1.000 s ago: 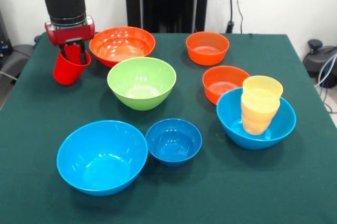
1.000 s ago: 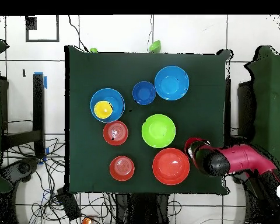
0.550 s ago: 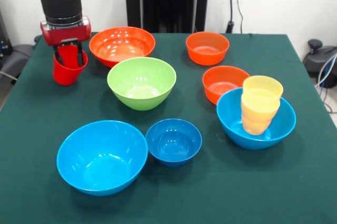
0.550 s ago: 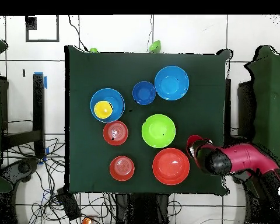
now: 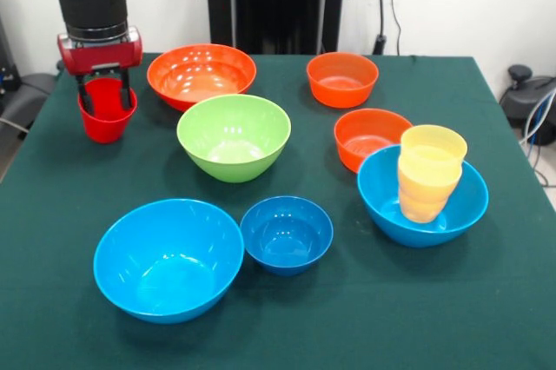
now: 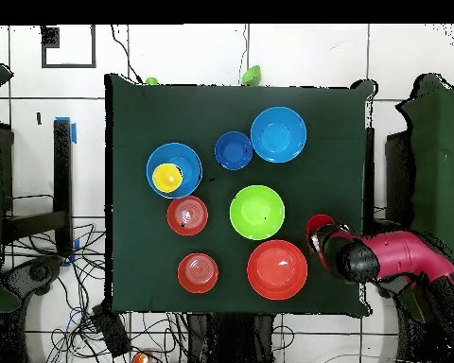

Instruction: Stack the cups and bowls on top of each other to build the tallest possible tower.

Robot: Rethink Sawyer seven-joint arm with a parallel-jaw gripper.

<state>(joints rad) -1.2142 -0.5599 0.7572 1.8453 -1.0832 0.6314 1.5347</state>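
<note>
We see the gripper at the upper left of the front view, its jaws open at the red cup. Both dark fingers go down inside the cup, so the rim sits outside them. The cup is tilted, its mouth leaning toward the front camera.

The front view shows this plainly. In the overhead view the arm comes in from the right edge and covers the gripper, leaving only part of the red cup's rim showing at the right of the green cloth, just right of the green bowl. The overhead view does show the layout at once, with every bowl a separate disc.

We count seven bowls:
- two large light-blue ones, one empty at lower left and one at right holding the yellow cups;
- one green bowl at centre;
- one large orange bowl at the top;
- two small orange bowls;
- one small dark-blue bowl.

The yellow cups stand nested, tilted slightly, and look like three.
</note>
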